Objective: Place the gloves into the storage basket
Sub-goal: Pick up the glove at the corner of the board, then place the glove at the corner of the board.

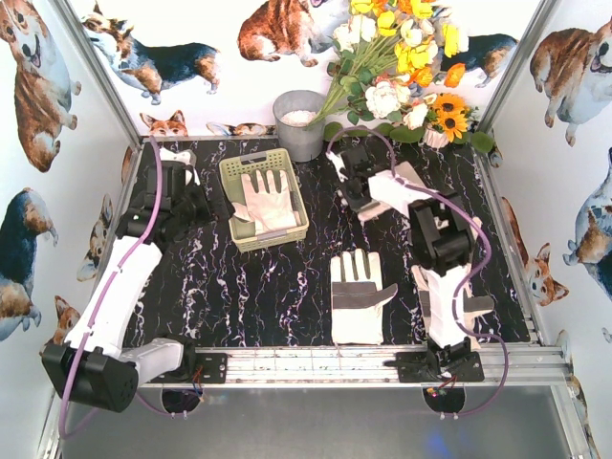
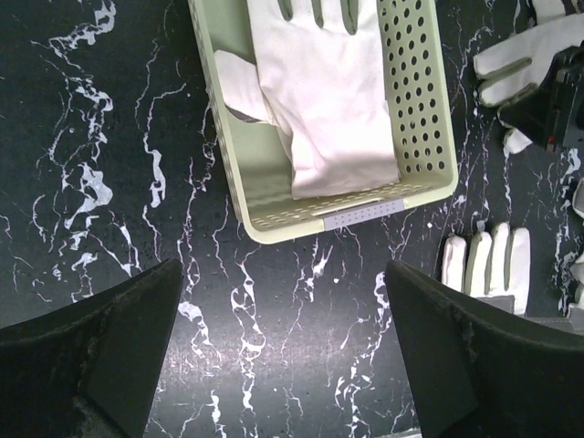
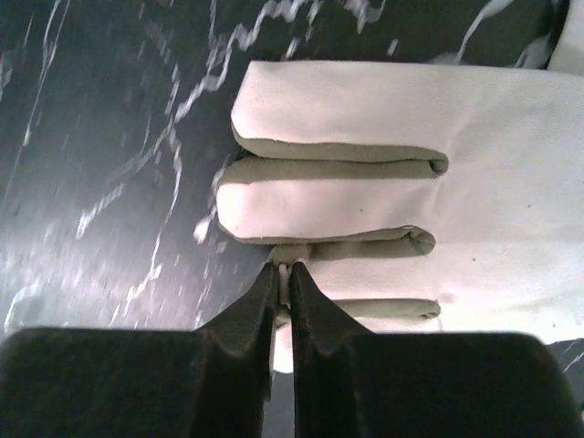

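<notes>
My left gripper [image 2: 283, 274] hangs over the marble tabletop [image 1: 229, 287] on the L side, jaws wide apart w/ nothing betw. them. Just ahead of its fingertips is the near end wall of the storage basket [image 2: 420, 137]. The basket sits L of centre toward the back, long axis approx. front-to-back. One glove, ref. basket glove [image 2: 328, 100], lies flat inside it, fingers toward the far end and cuff against the near end. Behind the basket and slightly R stands a grey bucket [image 1: 299, 129] w/ sth white in it. The centre glove [image 1: 359, 296] lies on the tabletop near the front edge, R of centre, fingers pointing to the back, well apart from the basket. My right gripper [image 3: 284, 274] is farther back, R of the bucket. Its jaws are brought together on the tip of one finger of the rear glove [image 3: 456, 182], w/ a thin sliver of fabric showing betw. the tips. This glove is outside the basket; I cannot tell whether it is off the tabletop. A bunch of flowers [image 1: 402, 57] fills the back R corner.
</notes>
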`<move>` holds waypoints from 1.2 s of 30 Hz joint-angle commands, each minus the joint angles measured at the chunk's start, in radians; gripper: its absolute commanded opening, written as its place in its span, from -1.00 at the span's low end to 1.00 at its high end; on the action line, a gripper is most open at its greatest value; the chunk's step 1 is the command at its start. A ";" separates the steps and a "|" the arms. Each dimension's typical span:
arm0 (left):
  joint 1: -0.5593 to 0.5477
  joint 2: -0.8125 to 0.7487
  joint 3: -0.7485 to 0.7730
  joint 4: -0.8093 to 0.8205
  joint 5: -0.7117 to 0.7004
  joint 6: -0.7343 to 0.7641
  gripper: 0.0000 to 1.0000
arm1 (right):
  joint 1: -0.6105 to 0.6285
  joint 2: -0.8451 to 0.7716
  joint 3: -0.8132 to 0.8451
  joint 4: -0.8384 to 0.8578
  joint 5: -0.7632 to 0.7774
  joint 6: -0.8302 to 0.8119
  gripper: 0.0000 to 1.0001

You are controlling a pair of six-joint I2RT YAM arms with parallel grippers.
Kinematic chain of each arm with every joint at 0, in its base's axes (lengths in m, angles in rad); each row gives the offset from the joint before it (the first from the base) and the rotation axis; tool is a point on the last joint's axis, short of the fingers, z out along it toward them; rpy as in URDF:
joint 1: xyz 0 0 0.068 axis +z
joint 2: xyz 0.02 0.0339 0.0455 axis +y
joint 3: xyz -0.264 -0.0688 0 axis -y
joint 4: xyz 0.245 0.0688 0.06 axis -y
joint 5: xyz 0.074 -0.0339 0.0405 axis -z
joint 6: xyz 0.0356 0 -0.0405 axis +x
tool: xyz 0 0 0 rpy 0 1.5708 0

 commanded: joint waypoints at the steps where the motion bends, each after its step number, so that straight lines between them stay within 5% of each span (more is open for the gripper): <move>1: 0.012 -0.032 -0.024 0.009 0.054 0.006 0.72 | 0.004 -0.179 -0.098 -0.036 -0.071 0.034 -1.00; 12: -0.018 -0.086 -0.014 0.046 0.201 0.055 0.83 | -0.031 -0.579 -0.212 -0.169 -0.228 0.030 -1.00; 18: -0.122 -0.064 0.032 0.056 0.239 0.096 0.86 | -0.053 -0.744 -0.200 -0.230 -0.439 0.063 -1.00; 25: -0.214 -0.076 -0.020 0.249 0.290 -0.022 0.89 | -0.065 -0.883 -0.212 -0.149 -0.778 0.317 -1.00; 36: -0.461 -0.048 0.036 0.372 0.387 0.042 0.90 | -0.065 -0.972 -0.167 -0.132 -1.106 0.524 -1.00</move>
